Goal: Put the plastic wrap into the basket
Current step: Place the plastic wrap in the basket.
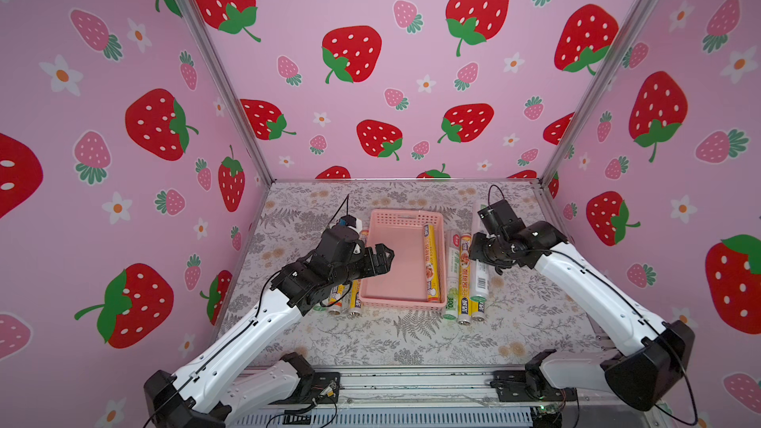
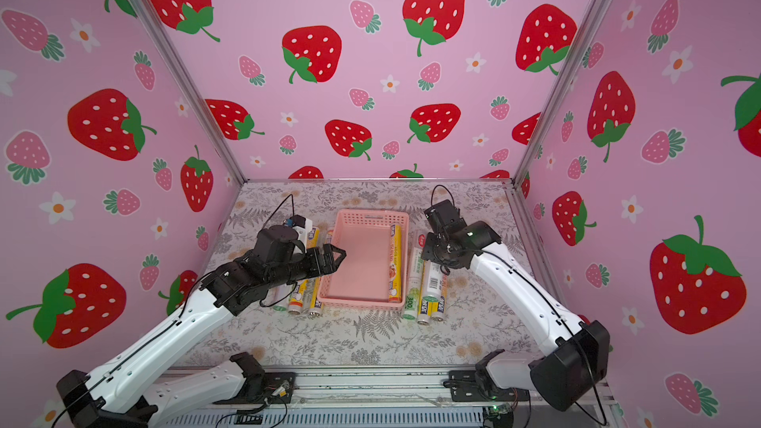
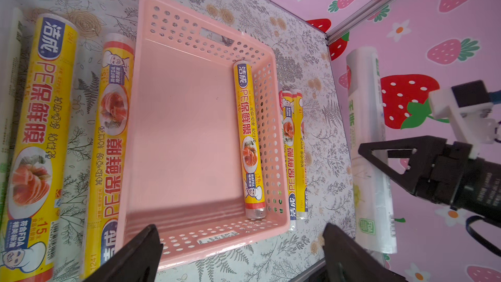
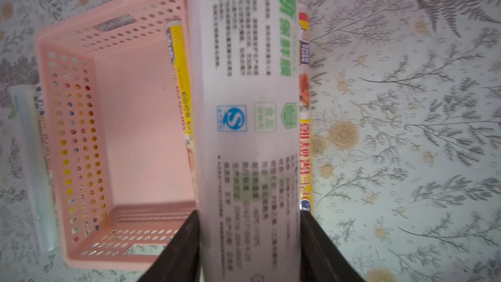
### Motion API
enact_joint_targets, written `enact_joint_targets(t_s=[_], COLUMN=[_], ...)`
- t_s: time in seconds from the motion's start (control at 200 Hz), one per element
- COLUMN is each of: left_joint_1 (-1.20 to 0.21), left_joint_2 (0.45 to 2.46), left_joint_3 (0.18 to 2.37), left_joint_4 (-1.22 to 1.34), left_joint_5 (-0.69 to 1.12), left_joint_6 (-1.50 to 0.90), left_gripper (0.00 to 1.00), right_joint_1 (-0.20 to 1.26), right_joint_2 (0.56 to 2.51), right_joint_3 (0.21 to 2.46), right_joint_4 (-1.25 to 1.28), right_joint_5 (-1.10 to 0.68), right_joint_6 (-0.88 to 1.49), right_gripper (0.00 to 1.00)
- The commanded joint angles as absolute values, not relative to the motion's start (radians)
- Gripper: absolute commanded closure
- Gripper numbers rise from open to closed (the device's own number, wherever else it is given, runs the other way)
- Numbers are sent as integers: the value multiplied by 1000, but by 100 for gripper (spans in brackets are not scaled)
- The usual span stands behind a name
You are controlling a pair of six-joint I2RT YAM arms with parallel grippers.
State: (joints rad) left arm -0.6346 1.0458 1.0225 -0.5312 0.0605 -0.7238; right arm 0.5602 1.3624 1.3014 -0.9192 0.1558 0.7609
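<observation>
Our right gripper [image 4: 249, 212] clamps a white roll [image 4: 244, 104], seemingly lifted, beside the basket [image 4: 54, 50]; our left gripper [image 3: 240, 227] gapes empty. We should carry it across parallel to the yellow roll [image 3: 248, 142] inside, lowering before release.

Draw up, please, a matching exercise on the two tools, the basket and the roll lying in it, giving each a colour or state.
Column one:
1. left tool
2. right tool
3. basket
4. roll inside the basket

Column two:
a. yellow with a blue label
b. open and empty
c. pale pink with perforated sides
d. shut on a white roll

Pairs: 1-b, 2-d, 3-c, 4-a
</observation>
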Motion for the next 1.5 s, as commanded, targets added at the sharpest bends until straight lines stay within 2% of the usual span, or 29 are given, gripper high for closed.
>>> enact_joint_targets(t_s=[0.0,0.15,0.455,0.755,1.076,1.316,1.491], left_joint_1=[-634,-624,-595,-583,-572,-571,-571], left_joint_2=[1038,965,794,776,858,892,912], left_joint_3=[1041,947,857,855,883,870,872], left_joint_4=[-520,-515,-551,-578,-613,-605,-603], left_joint_5=[59,32,-36,-35,-15,16,38], left_joint_6=[-702,-723,-713,-647,-668,-683,-673], left_gripper=[2,2,1,0,0,0,0], right_joint_1=[638,737,749,759,777,793,803], right_joint_2=[1440,1593,1780,1873,1914,1943,1942], right_joint_3=[1362,1466,1465,1454,1430,1424,1430], right_joint_4=[-790,-701,-518,-502,-480,-505,-524], right_joint_5=[159,181,134,158,149,152,162], right_joint_6=[820,833,914,914,905,900,908], right_gripper=[74,74,75,75,73,67,56])
